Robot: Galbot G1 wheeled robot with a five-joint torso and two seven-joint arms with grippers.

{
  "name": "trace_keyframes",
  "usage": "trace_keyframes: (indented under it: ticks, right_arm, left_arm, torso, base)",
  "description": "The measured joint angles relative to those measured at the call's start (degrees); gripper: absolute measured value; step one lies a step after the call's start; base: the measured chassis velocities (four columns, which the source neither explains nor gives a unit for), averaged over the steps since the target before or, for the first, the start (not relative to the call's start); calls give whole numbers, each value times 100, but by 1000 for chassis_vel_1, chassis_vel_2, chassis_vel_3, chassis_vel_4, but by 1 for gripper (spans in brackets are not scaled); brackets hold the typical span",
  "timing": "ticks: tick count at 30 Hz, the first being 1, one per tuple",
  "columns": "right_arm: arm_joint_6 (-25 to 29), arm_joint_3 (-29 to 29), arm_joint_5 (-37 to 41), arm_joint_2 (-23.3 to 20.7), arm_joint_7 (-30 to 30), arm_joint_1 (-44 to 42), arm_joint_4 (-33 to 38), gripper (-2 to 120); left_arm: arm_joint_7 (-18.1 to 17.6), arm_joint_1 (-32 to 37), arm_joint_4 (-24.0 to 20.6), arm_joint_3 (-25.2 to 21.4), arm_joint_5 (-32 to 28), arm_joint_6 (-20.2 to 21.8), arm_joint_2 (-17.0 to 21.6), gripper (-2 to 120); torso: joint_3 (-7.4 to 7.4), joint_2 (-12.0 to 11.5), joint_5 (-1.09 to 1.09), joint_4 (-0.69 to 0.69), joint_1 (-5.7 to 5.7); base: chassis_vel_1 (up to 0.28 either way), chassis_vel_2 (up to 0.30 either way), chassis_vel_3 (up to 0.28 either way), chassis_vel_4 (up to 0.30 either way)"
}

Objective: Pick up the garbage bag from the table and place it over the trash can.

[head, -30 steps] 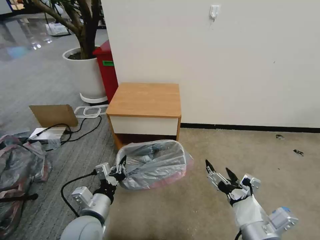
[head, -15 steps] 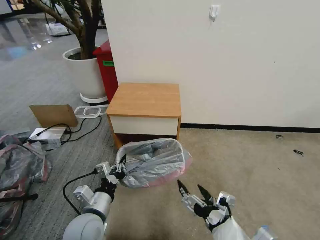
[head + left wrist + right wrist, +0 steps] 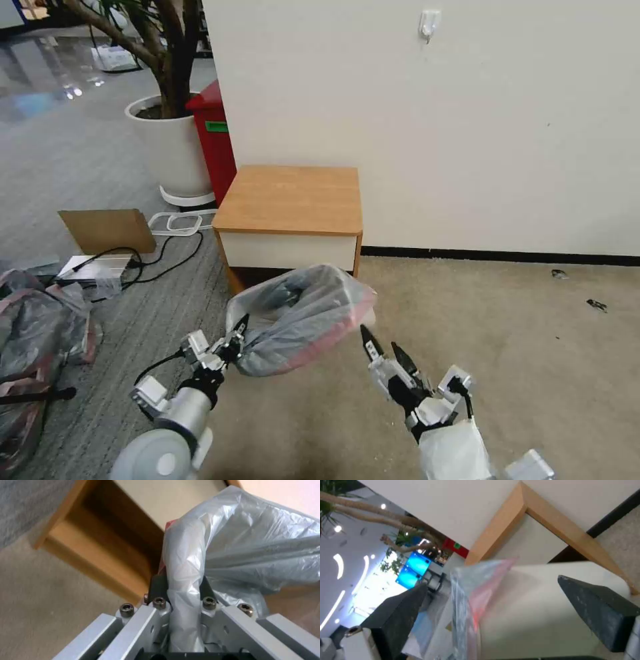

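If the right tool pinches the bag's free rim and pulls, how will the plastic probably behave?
The garbage bag probably acts floppy: it bunches into folds where the left tool is shut on it. It seems very light, sagging over the trash can. Its thin film may stretch or slip in the open right tool.

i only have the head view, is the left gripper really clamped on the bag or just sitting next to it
Observer: Clamped. The left wrist view shows the left gripper shut on a bunched fold of the garbage bag.
Operator: and the right one, holding anything
Observer: No. In the right wrist view the right gripper is open and empty, with the bag's pink rim and the beige trash can wall ahead of it.
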Motion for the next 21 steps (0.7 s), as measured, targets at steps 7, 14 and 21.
trace_keyframes:
  ticks: [7, 14, 21]
  right_arm:
    - [120, -120, 52, 197, -165, 209, -353, 100]
    - [136, -222, 29, 336, -253, 384, -504, 100]
    - [82, -336, -38, 477, -256, 559, -591, 98]
  left_arm:
    - [66, 59, 9, -5, -63, 71, -45, 4]
    - [66, 70, -27, 66, -30, 71, -133, 4]
    - [66, 94, -35, 157, 69, 61, -187, 4]
  torso:
    - [0, 0, 1, 0, 0]
    - [0, 0, 1, 0, 0]
    - [0, 0, 1, 0, 0]
  base:
    - [0, 0, 0, 0]
    - [0, 0, 0, 0]
    - [0, 0, 0, 0]
